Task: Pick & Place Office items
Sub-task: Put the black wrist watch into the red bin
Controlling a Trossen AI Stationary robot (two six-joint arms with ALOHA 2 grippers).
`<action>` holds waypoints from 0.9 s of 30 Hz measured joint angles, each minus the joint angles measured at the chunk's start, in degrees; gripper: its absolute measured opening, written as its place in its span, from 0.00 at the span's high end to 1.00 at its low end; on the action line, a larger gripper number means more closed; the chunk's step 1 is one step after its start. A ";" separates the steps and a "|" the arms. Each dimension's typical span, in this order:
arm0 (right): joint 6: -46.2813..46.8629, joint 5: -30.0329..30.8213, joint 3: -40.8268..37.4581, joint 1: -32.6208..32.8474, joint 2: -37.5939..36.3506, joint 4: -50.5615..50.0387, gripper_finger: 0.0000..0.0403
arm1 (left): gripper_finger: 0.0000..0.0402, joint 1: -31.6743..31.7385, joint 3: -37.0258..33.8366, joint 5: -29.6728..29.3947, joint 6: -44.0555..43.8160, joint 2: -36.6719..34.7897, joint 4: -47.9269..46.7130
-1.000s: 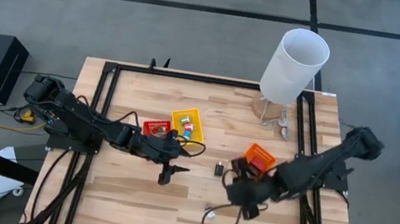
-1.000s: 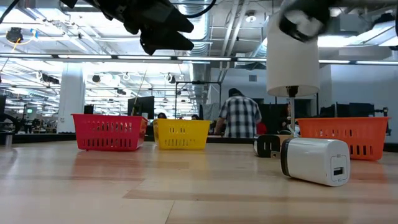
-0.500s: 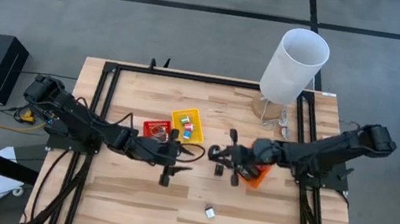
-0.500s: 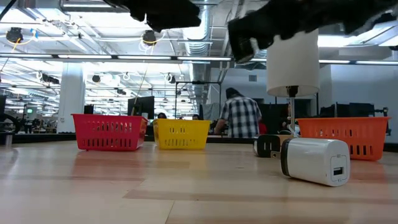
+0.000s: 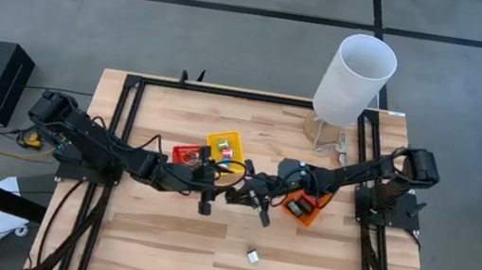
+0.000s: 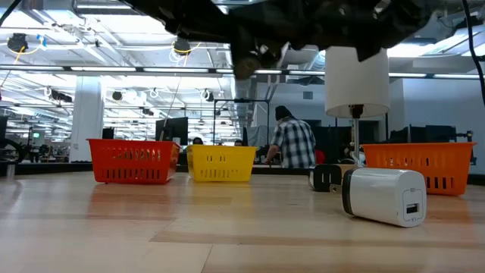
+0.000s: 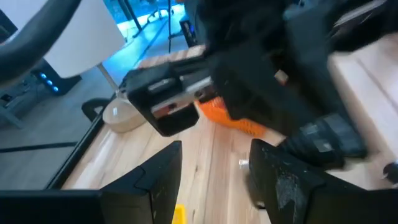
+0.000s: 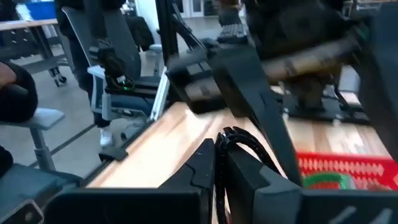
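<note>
**Low view: charger block up front, both arms meeting mid-table**

Low view gives me the white charger block (image 6: 382,196) nearest, lying on the wooden table (image 6: 151,235), with a small black block (image 6: 326,177) just behind it. Farther back I see the red tray (image 6: 133,161), the yellow tray (image 6: 221,163) and the orange tray (image 6: 421,167) in a row, a lamp (image 6: 356,72) behind them, and a person in a checked shirt (image 6: 292,142) in the room beyond.

From above, my left gripper (image 5: 205,197) hangs at the front edge of the yellow tray; its fingers (image 7: 163,176) are spread apart with nothing between them. My right gripper (image 5: 254,193) sits close beside it, between the yellow and orange trays; its fingers (image 8: 205,167) lie nearly together around a dark cable (image 8: 249,149), though I cannot tell whether they grip it.
</note>
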 joint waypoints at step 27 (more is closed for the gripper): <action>1.28 0.41 1.59 -3.26 -2.06 -9.64 0.96 | 0.54 -3.83 0.00 -9.24 -1.93 0.02 -4.61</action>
